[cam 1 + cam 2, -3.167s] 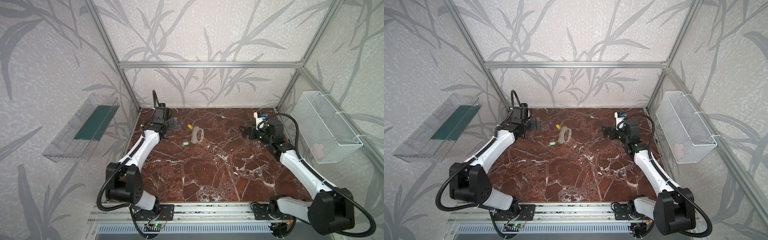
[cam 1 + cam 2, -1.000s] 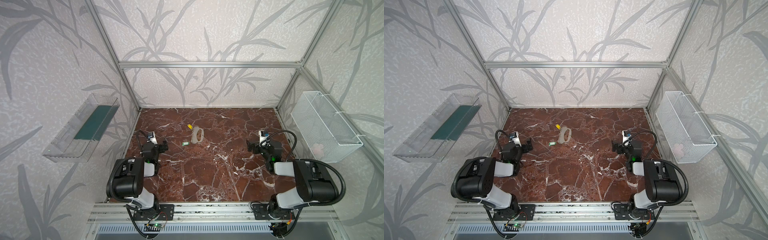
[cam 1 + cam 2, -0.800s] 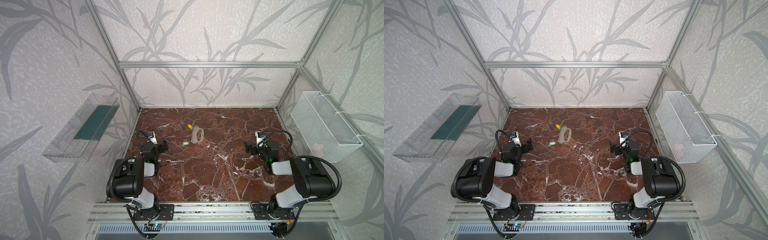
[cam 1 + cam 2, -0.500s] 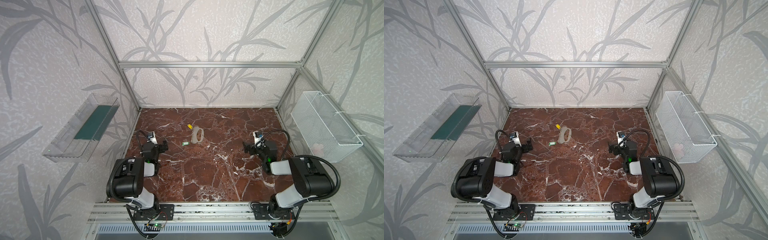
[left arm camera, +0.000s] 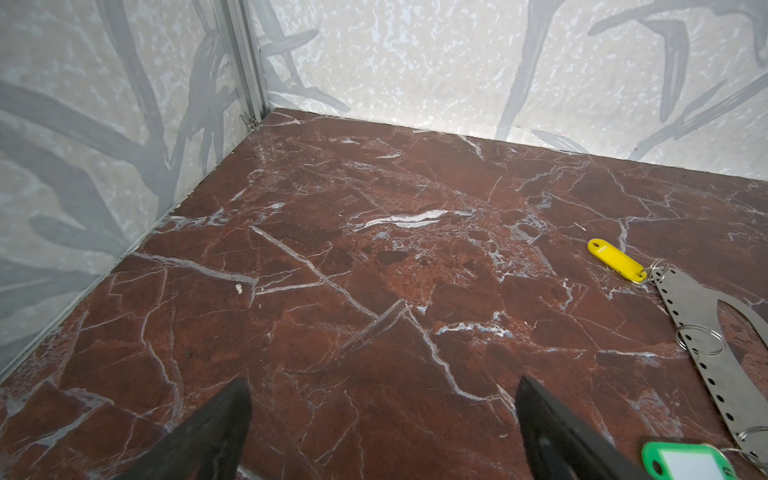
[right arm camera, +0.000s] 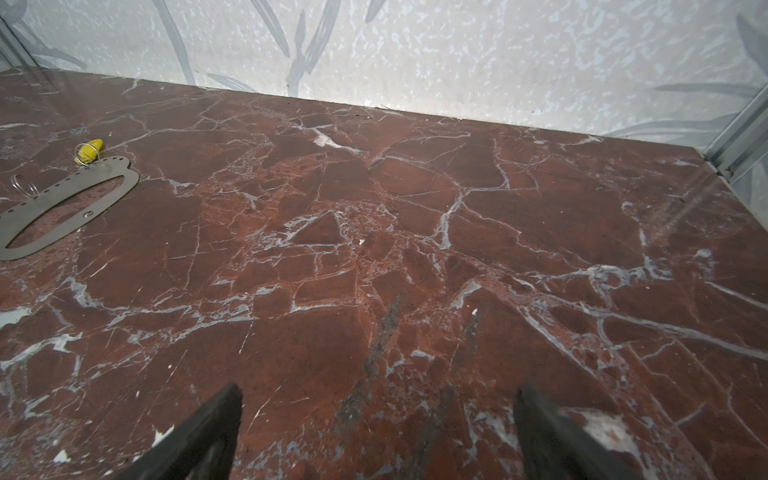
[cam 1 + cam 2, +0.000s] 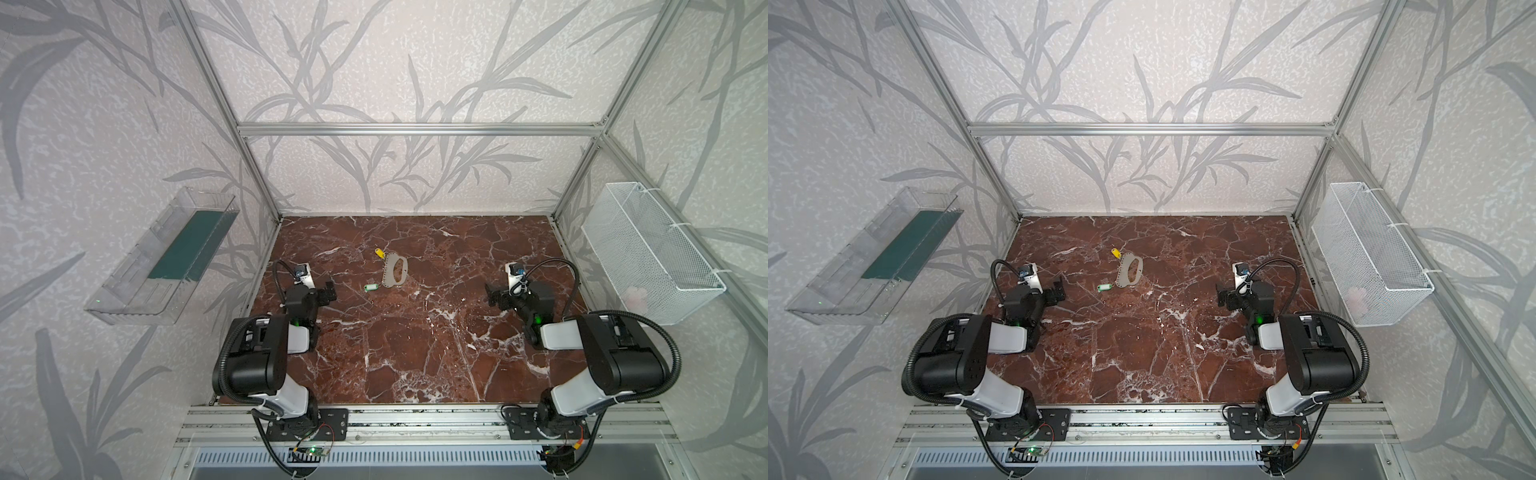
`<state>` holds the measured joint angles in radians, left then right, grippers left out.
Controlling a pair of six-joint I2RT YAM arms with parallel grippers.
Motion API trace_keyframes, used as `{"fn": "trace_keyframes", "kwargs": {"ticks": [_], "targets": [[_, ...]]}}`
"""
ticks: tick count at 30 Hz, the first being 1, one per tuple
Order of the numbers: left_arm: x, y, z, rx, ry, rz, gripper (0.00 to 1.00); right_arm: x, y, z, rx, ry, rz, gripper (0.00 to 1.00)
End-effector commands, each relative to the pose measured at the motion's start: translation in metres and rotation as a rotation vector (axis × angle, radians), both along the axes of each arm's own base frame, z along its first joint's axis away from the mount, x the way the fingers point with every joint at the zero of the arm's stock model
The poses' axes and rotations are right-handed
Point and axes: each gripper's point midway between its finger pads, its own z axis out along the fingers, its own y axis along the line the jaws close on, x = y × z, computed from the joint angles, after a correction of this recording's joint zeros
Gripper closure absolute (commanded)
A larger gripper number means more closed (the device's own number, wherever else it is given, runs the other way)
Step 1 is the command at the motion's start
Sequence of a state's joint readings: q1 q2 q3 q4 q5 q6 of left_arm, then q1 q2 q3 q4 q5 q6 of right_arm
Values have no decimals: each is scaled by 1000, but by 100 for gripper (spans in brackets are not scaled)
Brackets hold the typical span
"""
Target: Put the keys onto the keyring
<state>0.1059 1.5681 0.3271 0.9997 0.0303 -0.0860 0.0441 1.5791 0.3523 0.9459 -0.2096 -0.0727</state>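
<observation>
We see both arms folded low near the bottom of the frame in both top views. The left gripper [image 7: 329,291] sits centre-left with its jaws spread wide and nothing between them. The left wrist view agrees: its black fingertips [image 5: 226,411] stand far apart over bare stone. The right gripper [image 7: 493,296], centre-right, is the same, jaws wide and holding nothing, its fingertips [image 6: 216,419] over bare stone in the right wrist view.

The flat pale-grey bean-shaped metal keyring plate [image 7: 388,276], with an oval cutout and a row of small holes, lies flat on the dark red white-veined marble tabletop [image 7: 415,353]. It is a little below frame centre, between the grippers, well apart from both and nearer the left one.

The small oblong yellow plastic key tag [image 7: 379,252] lies at the plate's upper end, meeting it at a thin wire ring [image 5: 657,267]. We cannot tell if that ring goes through a hole. The small oblong green plastic key tag with a pale label face [image 7: 370,287] lies just beside the plate's lower left edge. We cannot tell whether it touches the plate. A second wire ring [image 5: 699,340] sits at the holed edge, mid-plate.

A clear plastic bin [image 7: 162,266] hangs on the left wall and a white wire mesh basket [image 7: 648,253] on the right wall.
</observation>
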Motion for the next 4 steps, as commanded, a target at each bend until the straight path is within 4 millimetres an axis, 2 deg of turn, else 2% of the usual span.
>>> {"fn": "trace_keyframes", "kwargs": {"ticks": [1,4], "targets": [[6,-1,8,7,-23,-12,1,10,-2,13,-10,-52,-9,1],[6,-1,8,8,-23,-11,1,10,-2,13,-13,-51,-9,1]]}}
